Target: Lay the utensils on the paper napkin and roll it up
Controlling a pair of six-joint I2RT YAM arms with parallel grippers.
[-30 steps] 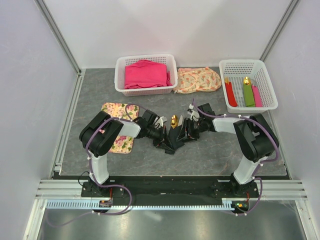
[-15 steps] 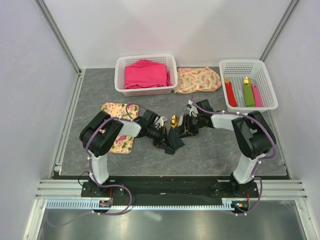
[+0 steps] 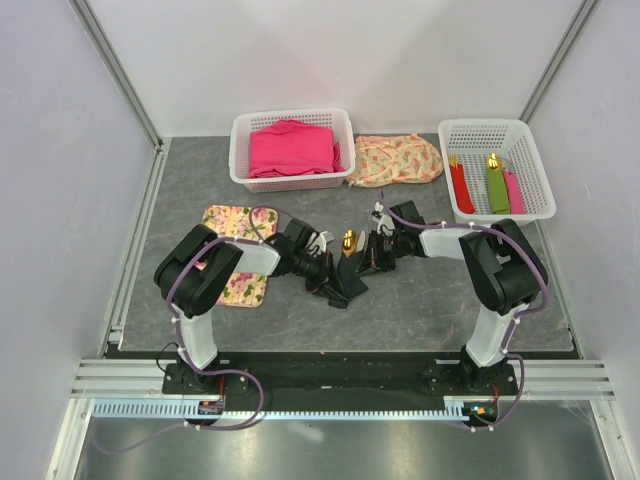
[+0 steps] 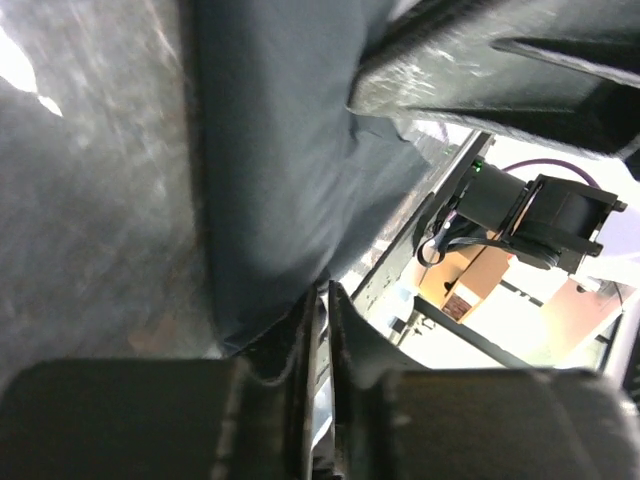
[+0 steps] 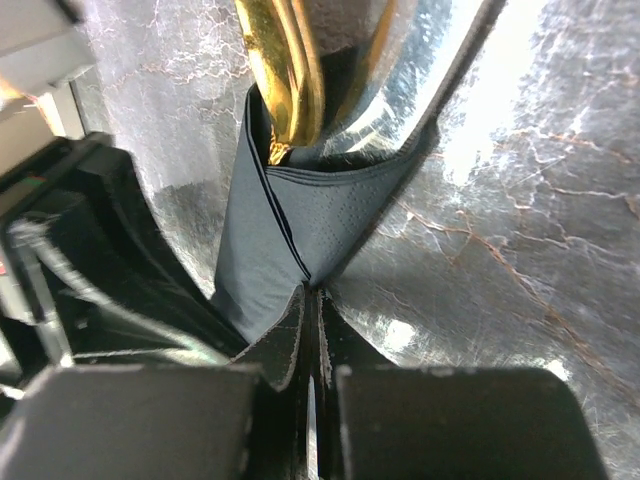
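The paper napkin [image 3: 350, 278], wrapped around the utensils [image 3: 348, 240], was at the middle of the desk [image 3: 440, 300], with the gold heads poking out of its far end. The left jaws were clenched on the black paper's edge from the left side. The right jaws were pinched tight on a fold of the same paper from the right.

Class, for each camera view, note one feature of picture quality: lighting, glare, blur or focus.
Top external: sharp, evenly lit. Left wrist: the paper napkin looms close and smeared; the background is washed out. Right wrist: hard glare on the table and the gold utensils; its own fingers are out of focus.
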